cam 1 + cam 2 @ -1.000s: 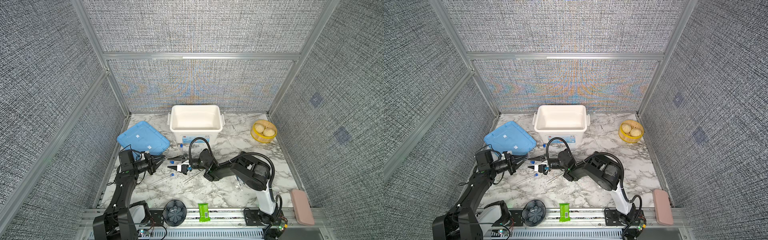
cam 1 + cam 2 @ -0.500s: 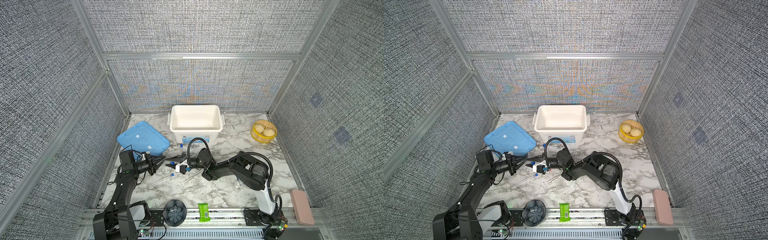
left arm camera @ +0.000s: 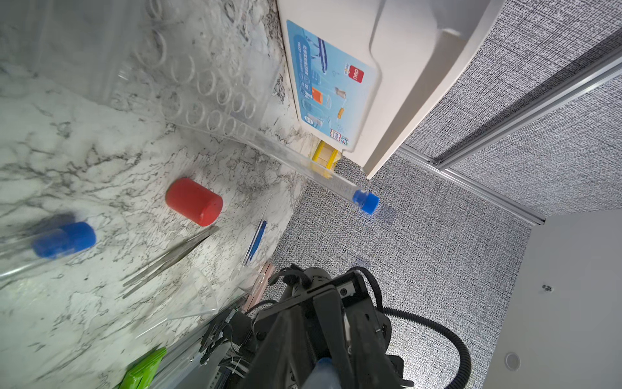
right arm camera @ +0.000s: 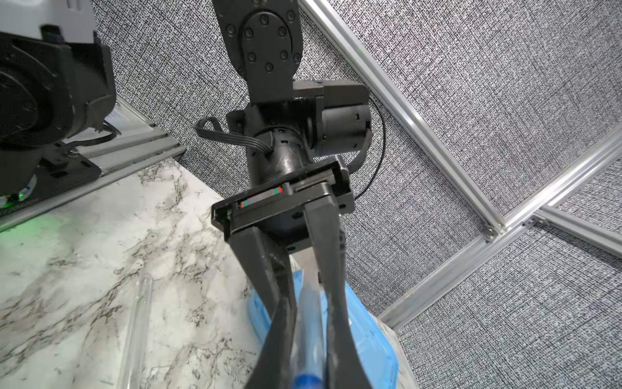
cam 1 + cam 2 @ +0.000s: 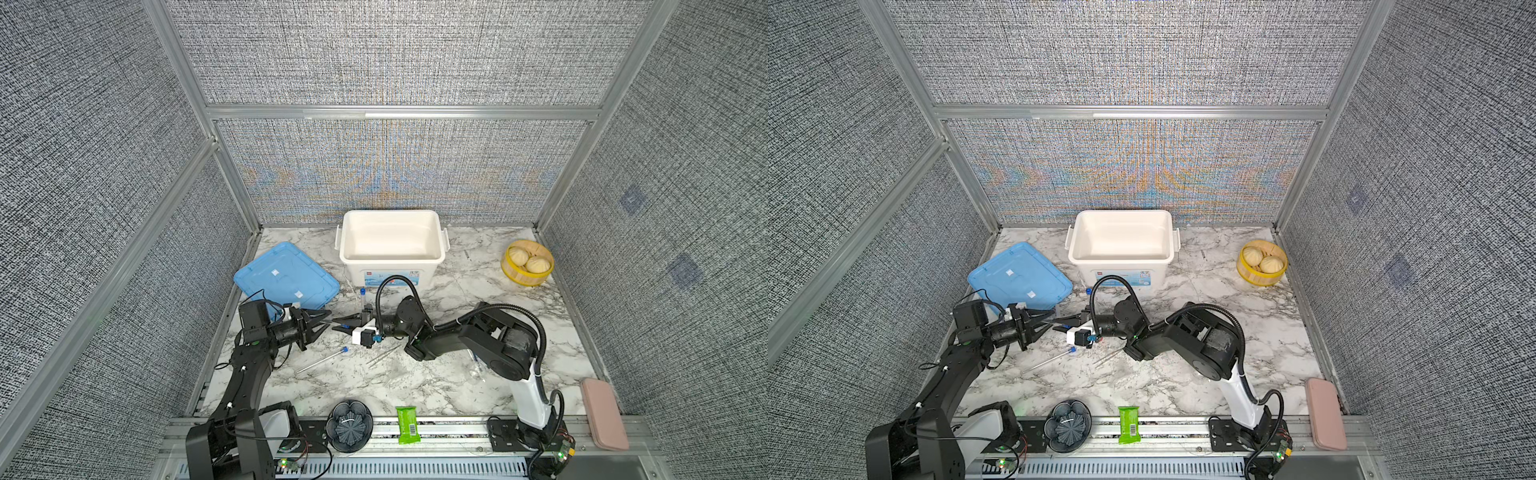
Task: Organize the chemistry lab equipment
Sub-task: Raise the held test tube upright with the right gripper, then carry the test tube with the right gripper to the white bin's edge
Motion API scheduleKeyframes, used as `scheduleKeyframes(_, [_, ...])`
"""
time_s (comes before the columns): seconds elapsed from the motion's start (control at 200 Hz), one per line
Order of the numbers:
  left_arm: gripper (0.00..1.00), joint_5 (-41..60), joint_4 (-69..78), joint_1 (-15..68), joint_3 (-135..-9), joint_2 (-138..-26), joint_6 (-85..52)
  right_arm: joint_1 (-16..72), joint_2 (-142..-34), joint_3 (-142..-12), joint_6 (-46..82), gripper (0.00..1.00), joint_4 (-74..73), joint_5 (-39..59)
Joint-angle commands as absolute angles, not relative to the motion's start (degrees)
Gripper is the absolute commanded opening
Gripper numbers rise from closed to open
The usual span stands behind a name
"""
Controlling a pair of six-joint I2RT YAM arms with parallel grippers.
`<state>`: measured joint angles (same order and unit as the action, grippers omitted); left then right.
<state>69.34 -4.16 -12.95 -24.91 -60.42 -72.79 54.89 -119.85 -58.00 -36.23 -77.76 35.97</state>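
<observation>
Low over the table's left side my two grippers meet tip to tip. My right gripper [image 5: 337, 326] [image 5: 1060, 325] is shut on a slender clear blue-capped tube [image 4: 310, 330], cap towards its wrist. The tube's clear end reaches between the spread fingers of my left gripper [image 5: 326, 323] [image 5: 1052, 319], which is open. A second blue-capped tube [image 5: 322, 360] lies on the marble below them. A third [image 3: 366, 201] stands in a clear rack [image 3: 202, 77]. A red cylinder [image 3: 194, 206], silver tweezers [image 5: 382, 356] and dark blue tweezers [image 3: 255, 240] lie nearby.
A white bin [image 5: 390, 272] stands at the back centre with its blue lid [image 5: 286, 280] to the left. A yellow steamer basket [image 5: 509, 272] holds two buns at back right. A dark fluted bowl [image 5: 332, 432], green packet [image 5: 407, 424] and pink case [image 5: 604, 413] line the front edge.
My left gripper's jaws have spread apart around the tube, and my right gripper's jaws have closed onto it. Both arms stay almost where they were.
</observation>
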Motion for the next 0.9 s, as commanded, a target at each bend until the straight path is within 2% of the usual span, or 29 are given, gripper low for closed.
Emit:
scheduleKeyframes(0.0, [0.49,68.83,-8.51,-13.01,-26.52,-60.43,-67.94,54.63,-118.96,-57.43,-33.92,0.07,-80.05,34.74])
scheduleKeyframes(0.09, [0.56,64.20,-17.76,-13.01,-29.24,-59.66,-60.95,54.19,-117.44,-55.07,-32.65,0.07,-78.92,33.06])
scheduleKeyframes(0.175, [0.61,62.06,-21.66,-13.05,-30.81,-59.05,-57.98,53.54,-114.08,-53.82,-32.60,0.08,-71.97,31.66])
scheduleKeyframes(0.365, [0.70,55.89,-30.13,-13.41,-34.78,-58.08,-51.27,53.09,-102.61,-56.51,-41.31,0.07,-34.05,30.03])
scheduleKeyframes(0.5, [0.71,48.89,-38.81,-13.58,-39.52,-58.02,-44.65,53.00,-97.51,-65.11,-44.80,0.06,-9.15,25.98])
scheduleKeyframes(0.62, [0.72,43.77,-39.89,-13.68,-40.31,-57.04,-43.12,52.82,-96.39,-74.78,-48.66,0.06,11.73,23.17])
scheduleKeyframes(0.89, [0.72,36.82,-41.82,-13.66,-39.92,-57.30,-39.20,52.04,-106.53,-102.65,-50.08,0.06,46.46,17.24])
